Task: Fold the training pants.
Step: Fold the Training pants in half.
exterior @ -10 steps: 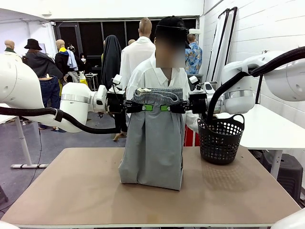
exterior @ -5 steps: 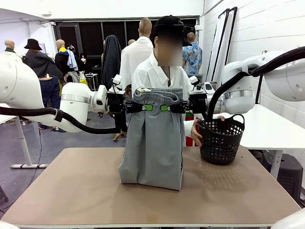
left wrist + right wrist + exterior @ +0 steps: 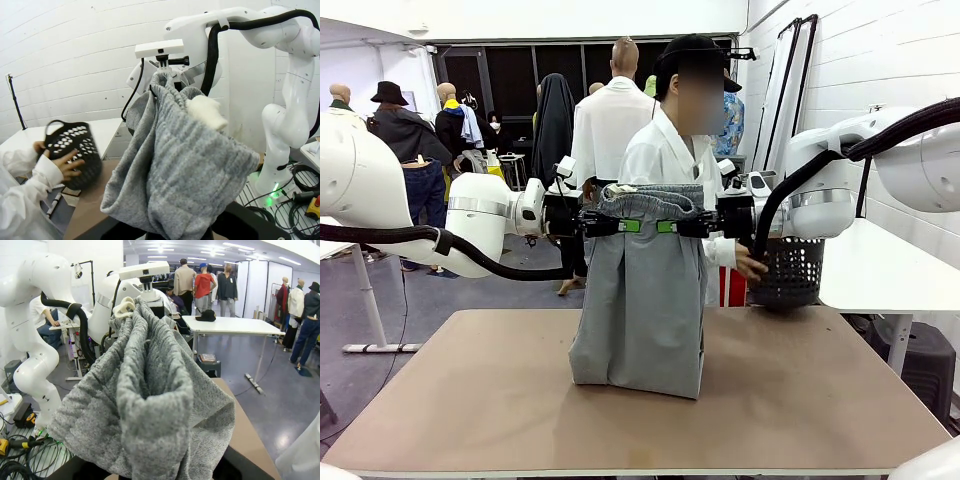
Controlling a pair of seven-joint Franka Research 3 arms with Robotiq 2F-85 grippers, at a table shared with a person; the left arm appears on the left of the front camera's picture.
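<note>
Hanging upright over the middle of the table [image 3: 470, 400], the training pants [image 3: 642, 300] are held at the gathered waistband by both arms: the left gripper [image 3: 615, 225] is pinched on the band's left end and the right gripper [image 3: 685, 226] on its right end, green pads pressed into the cloth. The legs seem to be doubled lengthwise already, judging by the narrow hanging width, and the lower end hangs smooth at the tabletop; the crosswise folds are judged to be left. Bare tabletop is seen to the left, to the right and on the near side of the cloth, so room for laying it down is ample. At the far right a black basket [image 3: 788, 275] is held off the table by the person's hand [image 3: 750, 264], just beside the right arm. The table's far edge is only partly hidden behind the pants.
</note>
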